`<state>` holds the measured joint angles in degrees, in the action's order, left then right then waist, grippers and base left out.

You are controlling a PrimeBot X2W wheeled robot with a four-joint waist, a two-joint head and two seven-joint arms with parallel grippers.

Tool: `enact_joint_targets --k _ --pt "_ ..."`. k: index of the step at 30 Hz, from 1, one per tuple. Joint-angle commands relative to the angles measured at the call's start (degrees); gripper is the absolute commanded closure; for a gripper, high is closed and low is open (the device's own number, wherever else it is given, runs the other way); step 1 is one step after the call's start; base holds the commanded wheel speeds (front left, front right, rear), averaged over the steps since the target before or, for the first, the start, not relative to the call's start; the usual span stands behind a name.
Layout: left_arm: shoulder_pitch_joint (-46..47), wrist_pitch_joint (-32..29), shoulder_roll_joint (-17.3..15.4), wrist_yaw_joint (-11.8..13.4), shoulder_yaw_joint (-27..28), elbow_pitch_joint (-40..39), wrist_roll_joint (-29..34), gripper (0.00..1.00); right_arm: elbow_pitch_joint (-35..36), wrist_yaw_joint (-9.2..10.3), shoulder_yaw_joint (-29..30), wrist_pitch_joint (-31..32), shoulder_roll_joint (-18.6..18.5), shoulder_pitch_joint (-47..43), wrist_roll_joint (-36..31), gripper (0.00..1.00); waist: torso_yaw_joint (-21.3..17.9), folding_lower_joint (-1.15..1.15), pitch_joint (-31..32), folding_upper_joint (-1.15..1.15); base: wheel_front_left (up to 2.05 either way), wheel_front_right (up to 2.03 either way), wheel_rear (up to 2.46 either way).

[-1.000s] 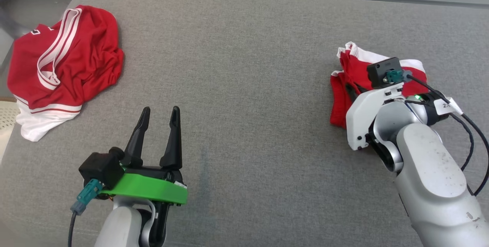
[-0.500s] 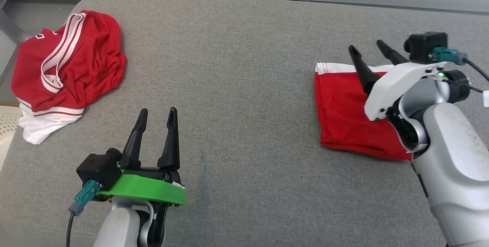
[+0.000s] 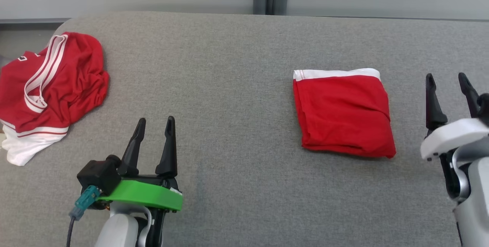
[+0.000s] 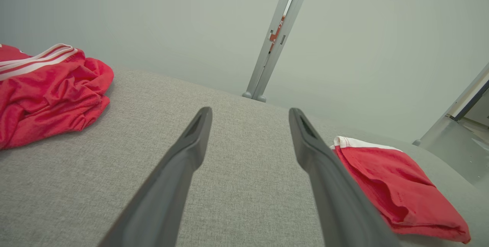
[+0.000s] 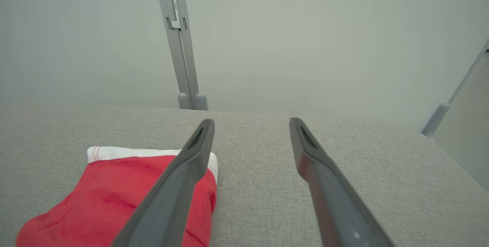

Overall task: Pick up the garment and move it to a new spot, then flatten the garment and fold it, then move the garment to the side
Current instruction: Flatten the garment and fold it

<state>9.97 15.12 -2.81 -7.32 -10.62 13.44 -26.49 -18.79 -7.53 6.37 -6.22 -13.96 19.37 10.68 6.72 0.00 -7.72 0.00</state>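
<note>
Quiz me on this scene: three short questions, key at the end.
1. Fill in: the left gripper and right gripper both stand ___.
2. The crumpled garment lies: A) at the table's far left; B) between the grippers; C) on the folded garment.
3. True or false: the right gripper holds the folded garment.
Key: 1 open; 2 A; 3 false, it lies free on the table.

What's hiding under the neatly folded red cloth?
The folded red garment with a white band lies flat on the grey fabric tabletop. Anything directly beneath it is covered.
</note>
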Motion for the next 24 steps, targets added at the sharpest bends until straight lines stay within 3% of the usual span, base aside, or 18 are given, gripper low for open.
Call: enact_joint_targets --k 1,4,10,16,24 --pt "-0.84 0.04 -0.16 -0.28 0.74 0.23 0.71 0.0 0.65 0.08 -0.13 -2.7 0.54 -2.07 -0.7 0.0 -1.62 0.0 1.21 0.0 0.0 0.0 0.0" --pt "-1.48 0.04 -0.15 -0.28 2.19 0.54 1.51 0.0 1.59 0.09 -0.68 -6.8 2.42 -5.18 -1.14 0.0 -3.4 0.0 2.24 0.0 0.0 0.0 0.0" --pt "-2.83 0.03 -0.17 -0.28 5.2 0.5 2.85 0.0 3.24 0.09 -2.63 -8.94 5.86 -9.66 -1.35 0.0 -6.67 0.0 4.46 0.0 0.0 0.0 0.0" --pt "-5.02 0.04 -0.17 -0.28 8.48 0.58 3.93 0.0 4.77 0.09 -6.45 -9.01 7.32 -12.22 -1.28 0.0 -9.24 0.0 6.49 0.0 0.0 0.0 0.0" --pt "-5.95 0.03 -0.17 -0.28 7.84 2.17 4.01 0.0 4.88 0.09 -7.53 -9.02 7.89 -14.11 -0.7 0.0 -10.08 0.0 7.33 0.0 0.0 0.0 0.0"
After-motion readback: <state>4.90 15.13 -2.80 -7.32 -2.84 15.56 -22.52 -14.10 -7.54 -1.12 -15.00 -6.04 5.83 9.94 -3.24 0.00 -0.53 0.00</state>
